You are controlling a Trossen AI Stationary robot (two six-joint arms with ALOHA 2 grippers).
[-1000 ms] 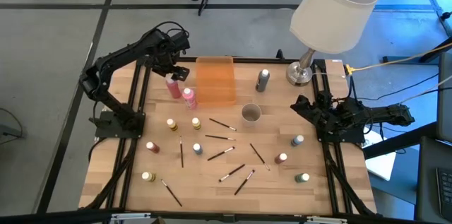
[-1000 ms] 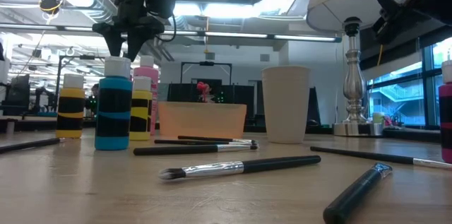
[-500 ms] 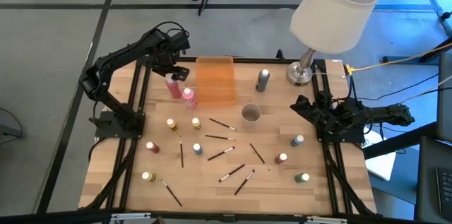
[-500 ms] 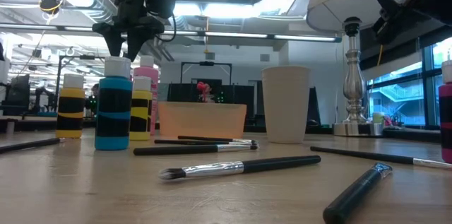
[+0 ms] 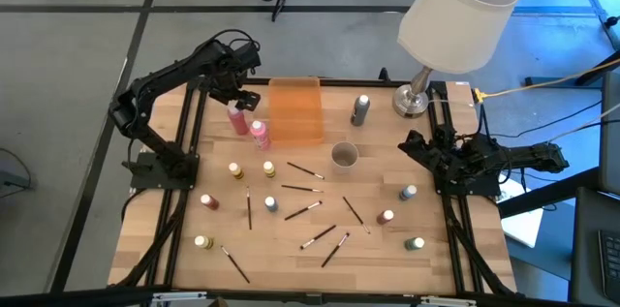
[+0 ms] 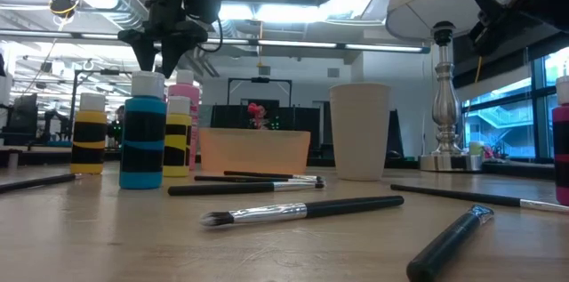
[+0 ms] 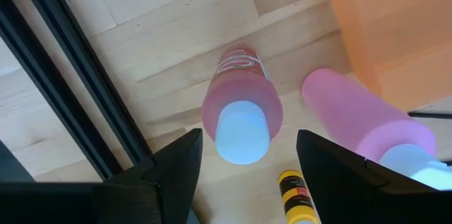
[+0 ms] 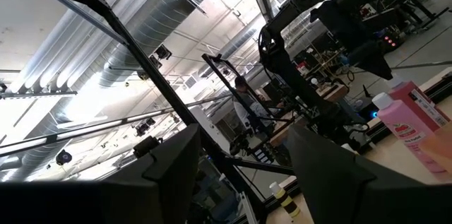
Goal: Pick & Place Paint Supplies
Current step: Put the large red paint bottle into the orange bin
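Left pincer (image 7: 242, 171) above pink bottle (image 7: 241, 111)

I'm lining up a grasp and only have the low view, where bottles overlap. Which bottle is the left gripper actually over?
Observer: The left gripper hangs open above the darker pink bottle, the one nearest the table's left rail; its white cap sits between the fingers in the left wrist view.
Operator: Is anything crowding that bottle?
Observer: A second, lighter pink bottle stands close beside it, between it and the orange tray.
Operator: And the right arm, is it in the way?
Observer: No. In the high view the right gripper is parked at the table's right edge near the lamp base, its wrist camera pointing up into the room.
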